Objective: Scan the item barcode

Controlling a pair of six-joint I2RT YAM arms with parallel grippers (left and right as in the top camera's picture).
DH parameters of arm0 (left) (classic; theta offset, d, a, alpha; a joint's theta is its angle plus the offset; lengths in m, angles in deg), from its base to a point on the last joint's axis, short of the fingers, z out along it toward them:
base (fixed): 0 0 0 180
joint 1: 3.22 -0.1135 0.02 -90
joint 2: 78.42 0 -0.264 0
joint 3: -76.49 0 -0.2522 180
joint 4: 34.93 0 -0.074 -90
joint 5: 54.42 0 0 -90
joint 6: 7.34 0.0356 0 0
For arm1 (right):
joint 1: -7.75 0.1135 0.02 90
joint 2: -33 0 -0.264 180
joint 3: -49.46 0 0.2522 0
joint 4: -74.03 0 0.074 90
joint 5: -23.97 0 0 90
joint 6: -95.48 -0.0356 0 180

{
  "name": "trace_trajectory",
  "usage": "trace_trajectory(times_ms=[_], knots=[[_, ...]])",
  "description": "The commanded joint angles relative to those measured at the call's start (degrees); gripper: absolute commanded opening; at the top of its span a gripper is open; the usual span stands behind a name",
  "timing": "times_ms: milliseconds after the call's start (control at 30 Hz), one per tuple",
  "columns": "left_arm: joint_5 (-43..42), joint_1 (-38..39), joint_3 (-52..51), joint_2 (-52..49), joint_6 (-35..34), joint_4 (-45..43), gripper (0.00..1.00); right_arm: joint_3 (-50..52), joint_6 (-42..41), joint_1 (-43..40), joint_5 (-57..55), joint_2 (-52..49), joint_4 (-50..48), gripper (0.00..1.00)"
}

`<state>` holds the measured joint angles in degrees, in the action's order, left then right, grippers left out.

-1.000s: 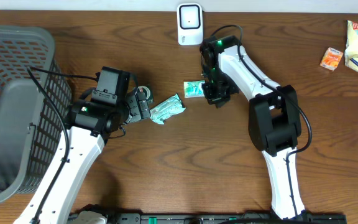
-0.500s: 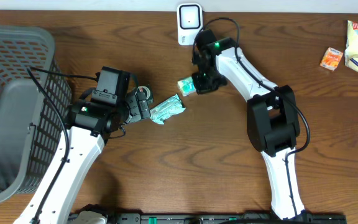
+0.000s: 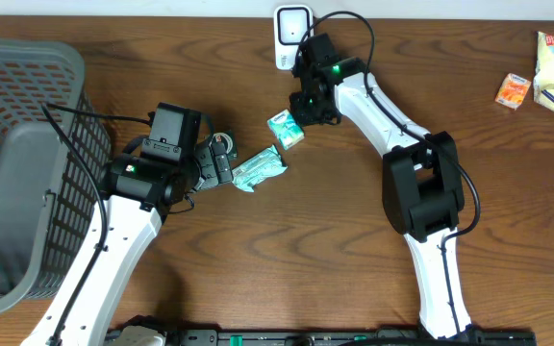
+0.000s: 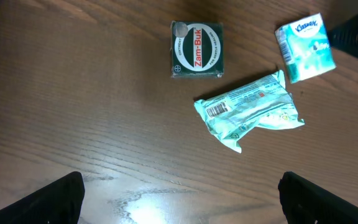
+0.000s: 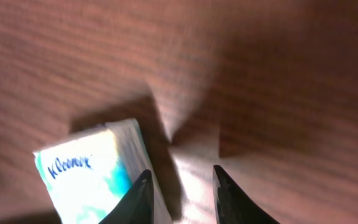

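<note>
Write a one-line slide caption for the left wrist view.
Zam-Buk box, barcoded green wrapper and Kleenex pack lying on the wooden table.

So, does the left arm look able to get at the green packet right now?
Probably yes. The left gripper is open, and the green packet lies flat on the bare table just ahead of it with nothing on top. The tin and the tissue pack sit beside it, not over it.

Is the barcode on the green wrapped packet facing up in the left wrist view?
Yes, the green packet lies flat on the table with its barcode showing on the upward face near the left end.
</note>
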<state>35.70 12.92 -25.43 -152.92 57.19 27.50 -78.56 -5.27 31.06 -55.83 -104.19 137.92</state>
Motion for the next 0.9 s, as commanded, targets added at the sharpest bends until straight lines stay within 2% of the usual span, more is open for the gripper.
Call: trace_trajectory(times_ms=[0,267,400,500,533,600,867], knots=[[0.1,-0.1,0.7,0.1,-0.1,0.2,0.97,-2.5,-0.6,-1.0,2.2,2.3,2.8,0.31],[0.1,-0.1,0.7,0.1,-0.1,0.2,0.98,-3.5,-0.3,-2.9,2.6,5.6,7.4,0.35],[0.1,-0.1,0.7,0.1,-0.1,0.2,0.98,-3.3,1.5,-2.9,9.0,5.6,6.5,0.34],[0.1,-0.1,0.7,0.1,-0.1,0.2,0.98,-2.6,5.3,-2.2,11.2,5.2,5.8,0.41],[0.1,-0.1,0.7,0.1,-0.1,0.2,0.98,-2.5,6.0,-1.9,11.1,5.1,5.7,0.47],[0.1,-0.1,0.7,0.1,-0.1,0.2,0.98,-1.9,6.6,-1.3,11.1,4.8,5.1,0.51],[0.1,-0.1,0.7,0.1,-0.1,0.2,0.98,5.9,6.5,-0.2,11.2,3.9,-1.7,0.52]])
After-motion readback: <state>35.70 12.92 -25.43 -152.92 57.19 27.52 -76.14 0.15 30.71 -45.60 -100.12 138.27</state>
